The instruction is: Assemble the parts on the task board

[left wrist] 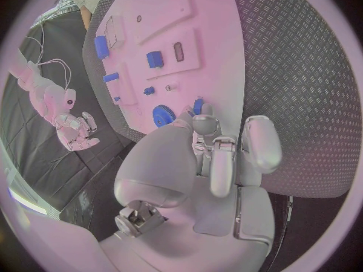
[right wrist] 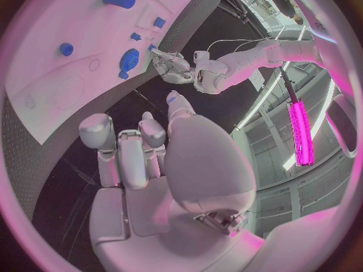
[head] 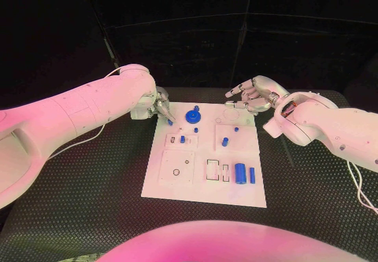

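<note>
The tabletop [head: 94, 191] is dark, matt, ribbed with a raised tread pattern. The task board [head: 206, 188] looks like smooth matt plastic; beside the left robot hand [head: 160, 106], a blue gear [head: 192, 117] of glossy plastic. Robot hand shells look smooth and satiny.

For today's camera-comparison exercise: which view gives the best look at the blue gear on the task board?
The left wrist view: the blue gear sits close, teeth visible, just beyond the left hand. The head view shows it small, from above, at the task board's far end. The right wrist view shows it small and slanted.
</note>
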You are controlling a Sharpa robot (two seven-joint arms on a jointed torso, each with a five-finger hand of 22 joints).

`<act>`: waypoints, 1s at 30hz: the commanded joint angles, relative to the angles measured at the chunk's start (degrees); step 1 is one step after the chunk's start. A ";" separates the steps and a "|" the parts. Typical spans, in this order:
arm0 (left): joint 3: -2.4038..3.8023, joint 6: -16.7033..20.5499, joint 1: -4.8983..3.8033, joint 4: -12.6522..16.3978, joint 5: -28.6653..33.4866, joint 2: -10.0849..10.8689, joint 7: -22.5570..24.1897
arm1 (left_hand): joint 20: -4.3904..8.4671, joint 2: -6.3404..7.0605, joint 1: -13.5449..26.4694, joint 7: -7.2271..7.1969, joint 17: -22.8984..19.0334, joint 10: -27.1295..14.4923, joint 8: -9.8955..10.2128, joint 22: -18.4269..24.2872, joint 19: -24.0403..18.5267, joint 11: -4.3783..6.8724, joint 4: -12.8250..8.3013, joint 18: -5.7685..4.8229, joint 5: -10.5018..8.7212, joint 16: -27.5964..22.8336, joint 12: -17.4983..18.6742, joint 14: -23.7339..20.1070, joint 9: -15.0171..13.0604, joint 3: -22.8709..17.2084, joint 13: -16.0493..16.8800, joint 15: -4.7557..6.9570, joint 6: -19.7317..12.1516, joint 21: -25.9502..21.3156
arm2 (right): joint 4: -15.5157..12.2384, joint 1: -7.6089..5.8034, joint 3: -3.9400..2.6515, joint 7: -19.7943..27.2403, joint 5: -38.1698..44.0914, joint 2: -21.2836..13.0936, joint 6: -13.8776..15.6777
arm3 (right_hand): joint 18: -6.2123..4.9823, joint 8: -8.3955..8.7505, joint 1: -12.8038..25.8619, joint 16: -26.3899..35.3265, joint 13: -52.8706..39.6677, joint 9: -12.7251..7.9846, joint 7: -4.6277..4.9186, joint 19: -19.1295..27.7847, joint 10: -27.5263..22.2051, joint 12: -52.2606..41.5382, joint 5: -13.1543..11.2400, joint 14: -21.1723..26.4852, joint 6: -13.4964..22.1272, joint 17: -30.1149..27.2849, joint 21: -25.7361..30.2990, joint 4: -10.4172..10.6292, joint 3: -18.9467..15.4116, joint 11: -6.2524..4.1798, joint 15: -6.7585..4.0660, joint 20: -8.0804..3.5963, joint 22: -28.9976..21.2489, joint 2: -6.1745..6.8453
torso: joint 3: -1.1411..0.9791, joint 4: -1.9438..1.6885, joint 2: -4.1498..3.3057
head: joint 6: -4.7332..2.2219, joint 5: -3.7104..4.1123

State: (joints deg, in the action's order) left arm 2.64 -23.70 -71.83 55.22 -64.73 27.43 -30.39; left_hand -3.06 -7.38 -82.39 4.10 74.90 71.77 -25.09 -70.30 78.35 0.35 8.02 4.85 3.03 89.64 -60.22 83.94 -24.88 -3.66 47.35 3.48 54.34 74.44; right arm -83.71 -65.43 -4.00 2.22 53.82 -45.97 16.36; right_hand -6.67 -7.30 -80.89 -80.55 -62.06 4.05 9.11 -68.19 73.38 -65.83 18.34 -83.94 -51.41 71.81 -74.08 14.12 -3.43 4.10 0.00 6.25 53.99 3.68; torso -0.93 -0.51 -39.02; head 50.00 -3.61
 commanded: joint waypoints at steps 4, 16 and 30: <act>-0.05 1.32 0.17 1.05 2.14 0.79 0.36 | 0.24 2.15 0.33 -0.07 15.10 0.23 -0.93 -0.32 0.15 -0.51 -3.41 -0.03 0.49 0.36 0.80 6.06 -0.39 -10.61 -0.60 -0.06 -0.35 -0.37 | -0.10 -0.11 -0.04 0.53 0.05 -0.03 -0.29 | -0.30 -0.36 0.11 0.14 0.02 -0.08 -0.09 0.10 -0.09 0.12 0.29 -2.43 -0.39 0.01 0.30 -0.04 -0.34 -0.17 -0.38 -0.27 -0.06 -0.49 | -0.01 -0.09 0.01 | 0.00 -0.04; 0.01 5.55 0.20 7.01 4.98 5.10 0.62 | 0.15 9.59 7.93 -0.02 15.10 1.40 -4.45 -0.96 0.37 -0.05 -6.63 -0.04 0.61 0.36 0.61 6.06 -2.23 -29.48 -0.69 0.02 -0.75 -0.41 | 0.52 -0.11 -0.04 1.05 -0.31 0.00 0.31 | -0.52 -0.38 0.12 0.55 0.49 -0.08 -0.09 0.79 -0.39 0.53 0.30 -2.27 -0.39 -0.74 0.83 -0.04 -0.40 -0.16 -0.39 -0.27 -1.22 -0.49 | -0.02 -0.05 0.07 | 0.00 -0.22; -0.02 10.25 0.52 18.00 6.56 11.83 0.89 | 0.31 12.02 10.79 -0.24 15.10 2.51 -6.36 -1.58 0.72 0.20 -8.31 -0.13 2.31 0.36 -0.06 6.06 -3.21 -34.74 0.03 0.21 -0.67 -0.15 | 3.37 -0.12 -0.05 5.76 -6.97 0.35 2.36 | -3.26 -2.89 -4.77 49.79 41.06 -0.12 2.48 25.62 -17.93 40.71 0.25 23.53 -1.84 -44.24 35.88 1.16 -0.07 3.39 4.63 4.59 -33.84 -1.59 | 0.04 -0.04 0.09 | 0.00 -0.50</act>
State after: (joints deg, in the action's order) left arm 2.59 -16.02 -71.30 72.41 -59.29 38.96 -30.12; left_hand -2.68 4.85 -72.06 4.12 74.90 73.83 -31.31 -71.82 78.74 0.41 7.89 4.85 5.14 89.64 -59.92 83.95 -28.00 -29.91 47.32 3.47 53.93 74.21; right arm -80.50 -65.43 -4.00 4.91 50.32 -45.70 17.46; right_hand -9.82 -9.97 -85.25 -32.35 -22.75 4.02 11.12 -43.21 55.10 -26.46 18.67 -61.18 -53.29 28.05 -39.85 15.38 -3.81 7.31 4.29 10.46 21.09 2.07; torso -0.90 -0.59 -38.95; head 50.00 -4.01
